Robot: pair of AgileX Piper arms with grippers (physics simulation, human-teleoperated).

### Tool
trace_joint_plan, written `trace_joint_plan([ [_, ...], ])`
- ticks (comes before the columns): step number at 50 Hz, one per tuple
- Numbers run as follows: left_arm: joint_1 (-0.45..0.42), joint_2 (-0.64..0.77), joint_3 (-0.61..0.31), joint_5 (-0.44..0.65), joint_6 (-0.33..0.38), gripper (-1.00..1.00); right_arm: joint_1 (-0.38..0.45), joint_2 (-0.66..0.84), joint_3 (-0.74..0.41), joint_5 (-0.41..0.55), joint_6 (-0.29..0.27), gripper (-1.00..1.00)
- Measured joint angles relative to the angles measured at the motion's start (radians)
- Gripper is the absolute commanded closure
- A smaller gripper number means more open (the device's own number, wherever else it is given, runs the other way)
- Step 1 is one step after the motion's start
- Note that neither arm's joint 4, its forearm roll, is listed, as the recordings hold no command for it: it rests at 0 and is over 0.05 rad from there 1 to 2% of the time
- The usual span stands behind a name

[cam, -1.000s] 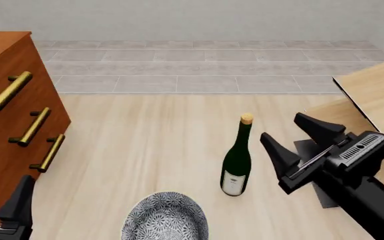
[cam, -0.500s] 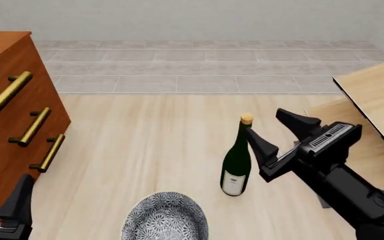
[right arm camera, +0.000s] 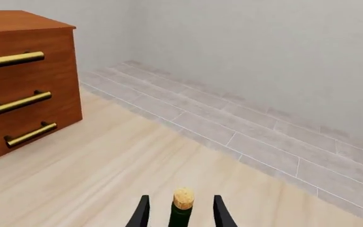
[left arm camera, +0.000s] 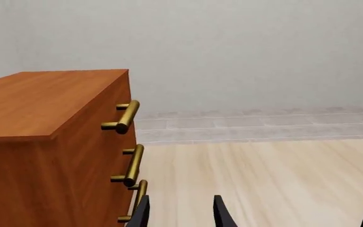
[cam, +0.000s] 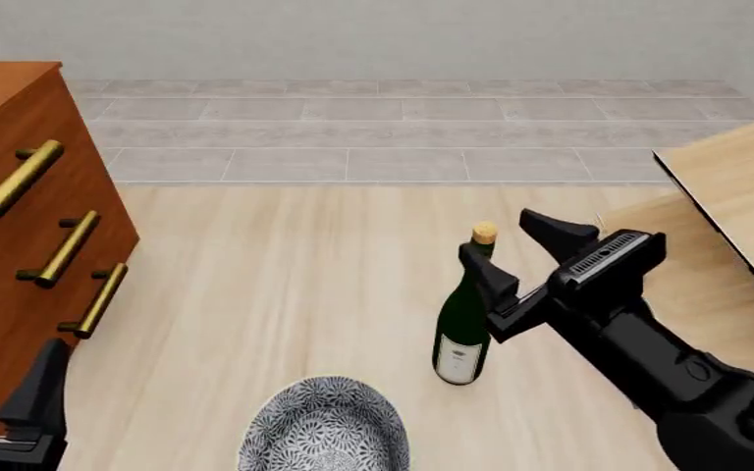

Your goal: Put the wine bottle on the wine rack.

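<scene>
The wine bottle (cam: 463,324), dark green with a white label and a tan cork, stands upright on the wooden table. My right gripper (cam: 518,251) is open at the height of its neck. In the right wrist view the wine bottle's cork (right arm camera: 183,198) shows between the two fingertips of the right gripper (right arm camera: 180,213), which do not touch it. The wine rack (cam: 738,182), made of slanted light tan panels, rises at the right edge. My left gripper (cam: 0,388) hangs open and empty at the near left, and the left wrist view shows the left gripper (left arm camera: 180,215) beside the cabinet.
A reddish-brown cabinet (cam: 24,186) with brass handles fills the left side and also appears as the cabinet (left arm camera: 49,142) and the cabinet (right arm camera: 24,80) in the wrist views. A patterned grey bowl (cam: 325,427) sits at the near edge, left of the bottle.
My right gripper has moved left from beside the rack to the bottle's neck, and its open fingers are now just short of it. Bottle and left arm have not moved.
</scene>
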Motion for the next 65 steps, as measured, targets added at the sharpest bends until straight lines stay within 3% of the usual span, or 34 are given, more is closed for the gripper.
trace_joint_plan([
  [37,0.016,0.004,0.011,-0.009,-0.003,-1.00,-0.012,0.135,-0.003,-0.096,0.019,-1.00],
  [38,0.016,0.003,0.011,-0.008,-0.003,-1.00,-0.012,0.135,-0.003,-0.096,0.019,1.00],
  [65,0.022,-0.036,0.011,0.030,-0.004,-1.00,-0.013,0.128,0.001,-0.091,0.016,1.00],
])
